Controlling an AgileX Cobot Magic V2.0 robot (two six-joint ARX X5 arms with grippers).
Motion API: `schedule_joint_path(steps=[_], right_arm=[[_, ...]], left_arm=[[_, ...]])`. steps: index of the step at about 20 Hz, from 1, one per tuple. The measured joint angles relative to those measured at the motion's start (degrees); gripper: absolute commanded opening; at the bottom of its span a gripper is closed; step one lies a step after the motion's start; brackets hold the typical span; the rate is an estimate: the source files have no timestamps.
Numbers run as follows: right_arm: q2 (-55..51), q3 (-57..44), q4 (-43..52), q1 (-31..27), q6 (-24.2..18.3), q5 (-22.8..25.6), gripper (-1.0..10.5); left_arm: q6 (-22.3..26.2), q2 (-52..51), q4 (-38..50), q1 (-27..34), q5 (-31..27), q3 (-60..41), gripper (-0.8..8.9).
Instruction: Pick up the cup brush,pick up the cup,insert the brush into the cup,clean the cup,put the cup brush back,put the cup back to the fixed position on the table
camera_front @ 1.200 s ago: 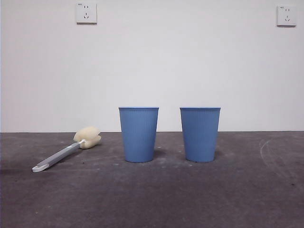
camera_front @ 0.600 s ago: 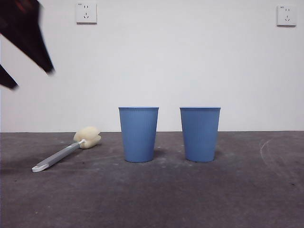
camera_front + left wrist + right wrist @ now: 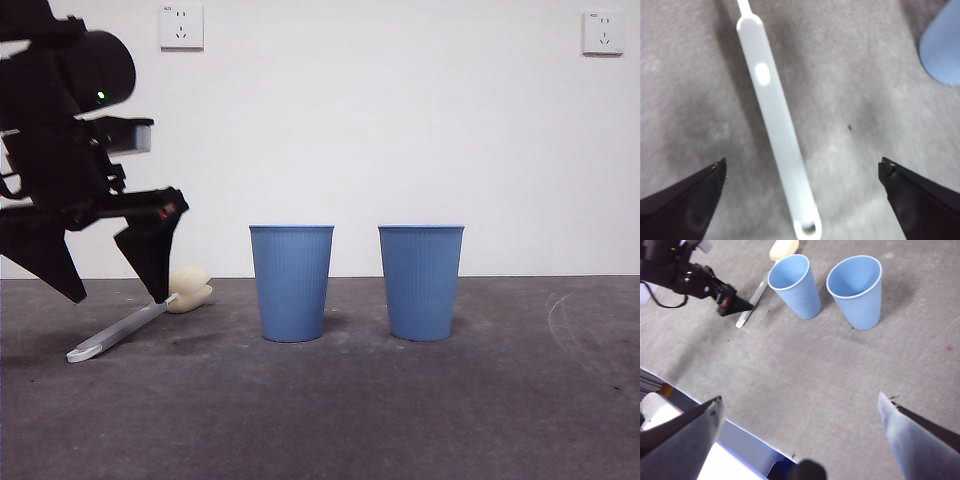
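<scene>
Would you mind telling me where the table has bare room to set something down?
The table is bare in front of both cups and to the side of the cup farther from the cup brush. The gap between the cups is narrow. It is crowded beside the other cup, where the open left claw straddles the brush.

Left arm (image 3: 65, 130) matte black, rounded joint with green LED, grey block, thin black cable, small red mark; black pointed jaws both grippers.
</scene>
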Motion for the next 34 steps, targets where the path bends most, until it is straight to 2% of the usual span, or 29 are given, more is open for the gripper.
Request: schedule_joint_path(steps=[10, 11, 13, 17, 20, 24, 31, 34], right_arm=[[1.1, 0.0, 0.5, 0.0, 0.0, 0.1, 5.7], [1.1, 0.0, 0.7, 0.0, 0.0, 0.1, 5.7], [1.1, 0.0, 0.8, 0.0, 0.2, 0.1, 5.6], [1.1, 0.0, 0.8, 0.0, 0.2, 0.2, 5.6], [1.1, 0.0, 1.1, 0.0, 0.2, 0.2, 5.6], [1.2, 0.0, 1.2, 0.0, 0.2, 0.2, 5.6], [1.5, 0.0, 1.2, 0.0, 0.2, 0.2, 5.6], [1.5, 0.0, 1.4, 0.0, 0.2, 0.2, 5.6]], left_arm=[[-2.7, 5.7, -0.2, -0.1, -1.6, 0.2, 5.28], [-3.1, 5.7, -0.2, -0.2, -1.7, 0.2, 5.06], [-3.4, 5.7, -0.2, -0.3, -1.8, 0.2, 3.55], [-3.9, 5.7, -0.2, -0.3, -1.6, 0.2, 1.49], [-4.1, 5.7, -0.9, -0.3, -1.4, 0.2, 1.45], [-4.5, 5.7, -1.6, -0.3, -1.6, 0.2, 0.28], [-4.5, 5.3, -1.9, -0.3, -1.5, 0.2, 0.22], [-4.5, 1.5, -2.2, 0.7, -1.2, 0.2, 0.22]])
